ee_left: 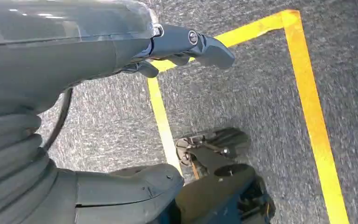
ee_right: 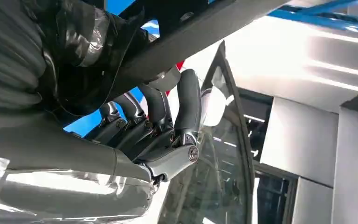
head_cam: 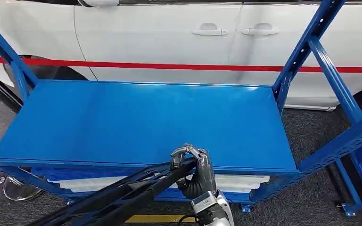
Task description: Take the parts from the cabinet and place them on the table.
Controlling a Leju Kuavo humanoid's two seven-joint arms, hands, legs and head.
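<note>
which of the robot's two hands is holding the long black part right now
The right hand: its fingers wrap around the long black part at the front edge of the blue shelf. The left hand hangs over the floor, holding nothing.

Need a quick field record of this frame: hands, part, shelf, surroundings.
right hand: grips a long black part at the front edge of the blue shelf
black part: slanted, running from the hand down toward the lower left of the head view
left hand: holds nothing, hangs over grey floor with yellow tape lines
shelf top: bare blue surface
lower level: white parts under the shelf
background: white car with red stripe
</note>
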